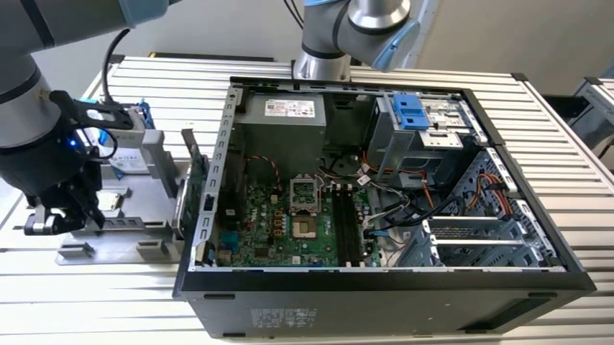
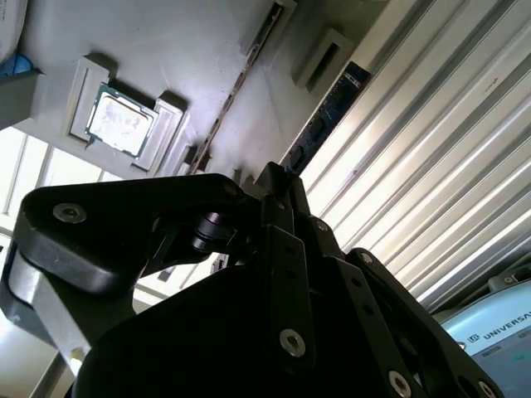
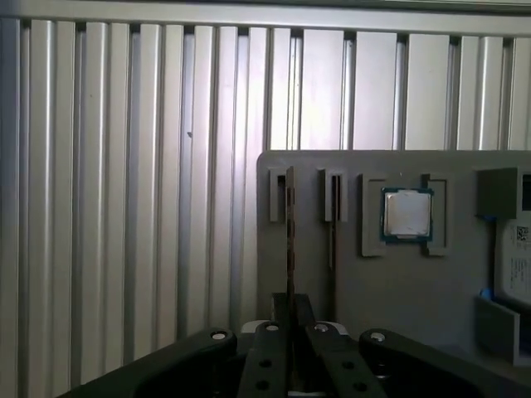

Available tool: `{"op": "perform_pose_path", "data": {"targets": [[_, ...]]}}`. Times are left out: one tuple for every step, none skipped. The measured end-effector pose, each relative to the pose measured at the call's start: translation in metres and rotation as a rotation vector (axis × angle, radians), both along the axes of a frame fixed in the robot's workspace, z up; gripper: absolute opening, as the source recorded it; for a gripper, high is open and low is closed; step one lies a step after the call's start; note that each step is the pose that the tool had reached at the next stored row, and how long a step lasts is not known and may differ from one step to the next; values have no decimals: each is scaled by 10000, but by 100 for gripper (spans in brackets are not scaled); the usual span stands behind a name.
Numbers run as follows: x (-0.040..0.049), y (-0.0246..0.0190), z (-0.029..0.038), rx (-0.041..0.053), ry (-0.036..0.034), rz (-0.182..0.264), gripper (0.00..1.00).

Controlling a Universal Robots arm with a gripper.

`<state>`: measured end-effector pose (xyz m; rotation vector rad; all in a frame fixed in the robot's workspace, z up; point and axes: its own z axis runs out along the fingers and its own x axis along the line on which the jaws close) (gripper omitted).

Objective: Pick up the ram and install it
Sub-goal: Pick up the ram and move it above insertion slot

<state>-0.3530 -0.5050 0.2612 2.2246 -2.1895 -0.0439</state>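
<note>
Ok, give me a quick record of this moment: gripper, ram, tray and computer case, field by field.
gripper: shut on the ram, over the tray
ram: edge-on in the grip, in line with a tray slot
tray: gray; also holds a second stick and a processor chip
computer case: open, motherboard exposed, to the exterior view's right of the tray
install: not yet done

Black pincer [image 3: 289, 308], dark ram [image 3: 289, 232], grey tray [image 3: 415, 298], ribbed silver table [image 3: 124, 207], green motherboard [image 1: 269, 215].
</note>
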Motion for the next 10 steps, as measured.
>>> {"op": "perform_pose_path", "data": {"targets": [[0,0,11,1,0,-11,0],[0,0,22,1,0,-22,0],[0,0,33,1,0,-32,0],[0,0,41,2,-1,-40,0],[0,0,48,1,0,-46,0],[0,0,54,2,-1,-52,0],[0,0,62,1,0,-56,0],[0,0,66,2,-1,-57,0],[0,0,65,4,-2,-59,0],[0,0,65,5,-2,-59,0]]}}
